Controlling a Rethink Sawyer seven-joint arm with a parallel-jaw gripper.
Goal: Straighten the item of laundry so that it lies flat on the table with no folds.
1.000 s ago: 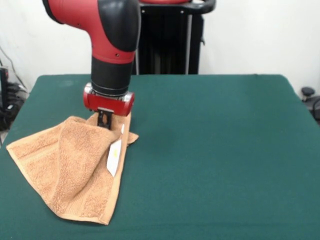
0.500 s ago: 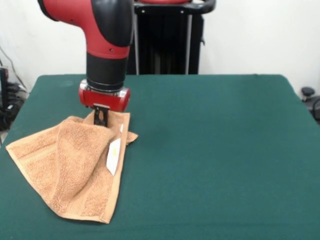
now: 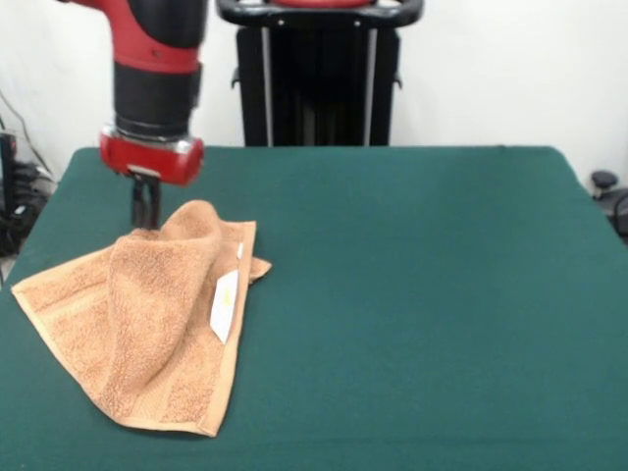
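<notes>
End effector [image 3: 146,214]: black two-finger tool under a red wrist collar, upper left of frame, at the far edge of the towel's raised fold. Fingers look close together; whether they pinch cloth, cannot tell.
Orange-tan terry hand towel [image 3: 137,314]: lower left of frame, one part doubled over the rest in a humped fold, white label [image 3: 225,305] showing on the right edge.
Dark green felt-covered bench [image 3: 422,294]: bare to the right of the towel.
Step advice: take only the top layer near its corner, lift low, draw it toward the open right side until the hump flattens.
</notes>
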